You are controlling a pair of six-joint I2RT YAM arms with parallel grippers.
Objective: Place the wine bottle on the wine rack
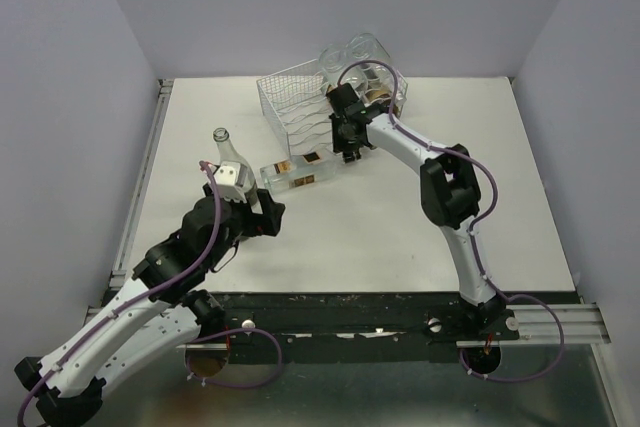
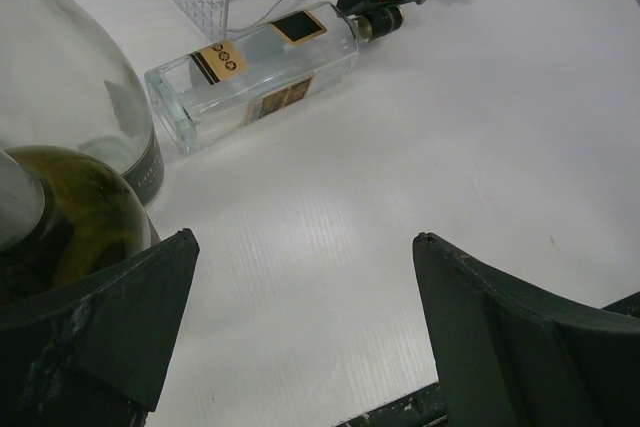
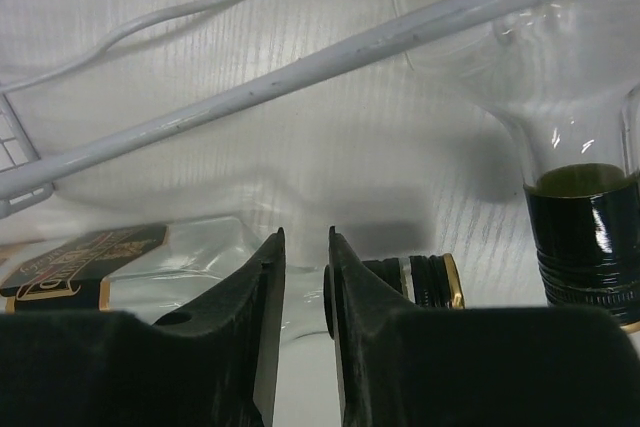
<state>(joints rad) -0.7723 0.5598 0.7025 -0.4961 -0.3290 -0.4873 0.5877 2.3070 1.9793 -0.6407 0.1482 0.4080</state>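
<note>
The wine rack [image 1: 295,107], a white wire-grid basket, stands at the back middle of the table. A clear square bottle [image 1: 298,173] with tan and black labels lies on the table along its front; it also shows in the left wrist view [image 2: 255,72]. My right gripper [image 1: 349,152] is over this bottle's neck. Its fingers [image 3: 305,232] are almost together and cross the neck, not around it. The black and gold cap [image 3: 430,282] shows beside the right finger. My left gripper [image 2: 305,237] is open and empty over bare table.
A tall clear bottle [image 1: 226,155] stands by my left wrist and fills the left wrist view's left edge [image 2: 60,77], with dark olive glass [image 2: 70,217] below it. More clear bottles [image 1: 360,55] are at the rack's far right corner. A rack wire [image 3: 350,47] crosses the right wrist view.
</note>
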